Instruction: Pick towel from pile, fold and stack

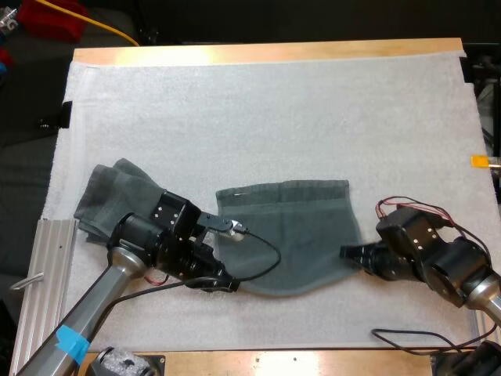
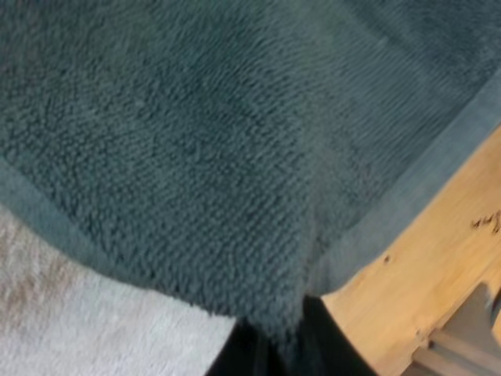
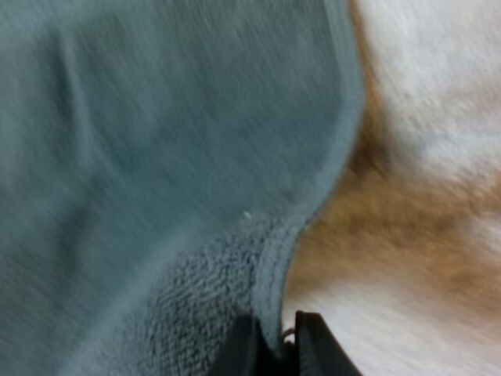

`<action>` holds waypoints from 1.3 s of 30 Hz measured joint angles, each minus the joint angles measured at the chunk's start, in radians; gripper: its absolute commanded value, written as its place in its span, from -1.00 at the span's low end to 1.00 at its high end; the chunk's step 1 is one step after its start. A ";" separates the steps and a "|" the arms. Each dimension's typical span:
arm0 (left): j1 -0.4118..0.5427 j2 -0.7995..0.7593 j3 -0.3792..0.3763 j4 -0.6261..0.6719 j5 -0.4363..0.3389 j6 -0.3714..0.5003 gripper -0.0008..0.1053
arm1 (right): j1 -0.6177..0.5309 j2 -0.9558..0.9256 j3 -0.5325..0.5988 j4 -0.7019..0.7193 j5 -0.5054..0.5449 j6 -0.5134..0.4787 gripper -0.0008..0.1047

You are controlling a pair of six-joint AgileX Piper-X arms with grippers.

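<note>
The towel (image 1: 291, 235) lies spread out in the middle of the white mat (image 1: 258, 110), nearer the front of the desk (image 1: 266, 52) than its far side. Its far hem runs straight across, while its near edge sags in a curve between the two arms. At its near left corner the left fingers (image 2: 333, 352) are closed on the cloth. Seen from the left wrist, the hemmed corner is pinched between the black tips, with the pile of the towel rising above them over both the mat and the bare wooden front edge of the desk. At the towel's right edge the right fingers (image 3: 317, 341) are likewise closed on it, the rolled hem gripped between them from both sides. The left arm (image 1: 149, 243) reaches in from the near left and the right arm (image 1: 438, 254) from the right, so the towel is held at two opposite points. A second, crumpled towel (image 1: 109, 192) lies at the left side of the mat, just behind the left arm's wrist and apart from the spread one. Beside the mat's near left edge lies a ribbed metal rail (image 1: 43, 270).
</note>
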 measured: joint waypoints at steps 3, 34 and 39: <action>0.021 0.017 0.000 -0.052 0.051 -0.048 -0.98 | 0.000 0.018 0.000 -0.078 -0.029 0.071 -0.96; 0.297 0.329 0.000 -0.557 0.400 -0.223 -0.98 | -0.211 0.378 0.000 -0.605 -0.184 0.343 -0.96; 0.304 0.392 0.000 -0.603 0.400 -0.225 -0.98 | -0.233 0.404 0.000 -0.652 -0.183 0.350 -0.96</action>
